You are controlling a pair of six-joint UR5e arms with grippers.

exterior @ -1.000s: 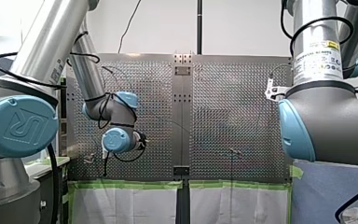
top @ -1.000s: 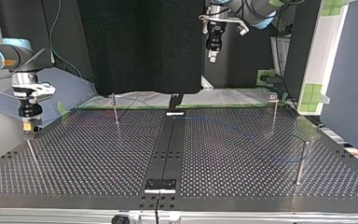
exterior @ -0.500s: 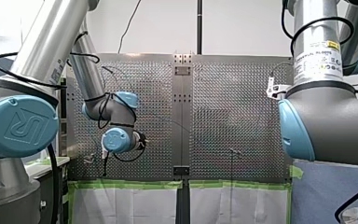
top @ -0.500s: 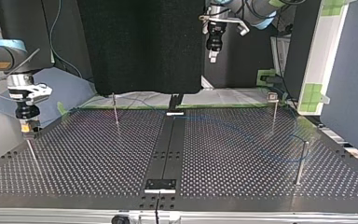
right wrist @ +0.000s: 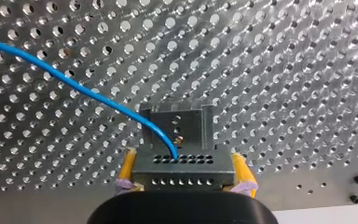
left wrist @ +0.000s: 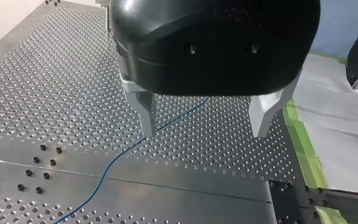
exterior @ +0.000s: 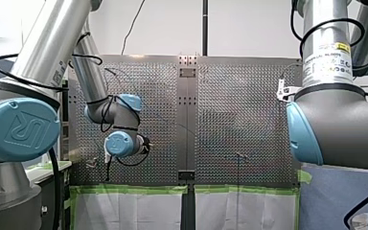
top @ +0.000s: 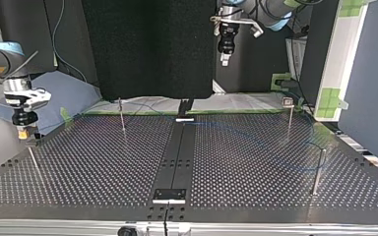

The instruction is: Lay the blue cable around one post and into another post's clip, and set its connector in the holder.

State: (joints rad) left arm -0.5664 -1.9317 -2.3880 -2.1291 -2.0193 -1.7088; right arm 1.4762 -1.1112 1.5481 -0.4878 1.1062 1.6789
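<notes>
Hanging straight down, high over the far edge of the counter (top: 103, 162) in the top view, my left pincer (top: 224, 59) points at the perforated plate with its metal fingers spread wide. The blue cable (left wrist: 121, 156) lies flat on the counter beneath it and passes just under one finger. My right pincer (top: 25, 133) stands vertical and low at that view's left, directly above a thin post (top: 33, 162). Its yellow pads (right wrist: 127, 168) pinch both sides of the grey connector (right wrist: 182, 173), where the cable ends.
</notes>
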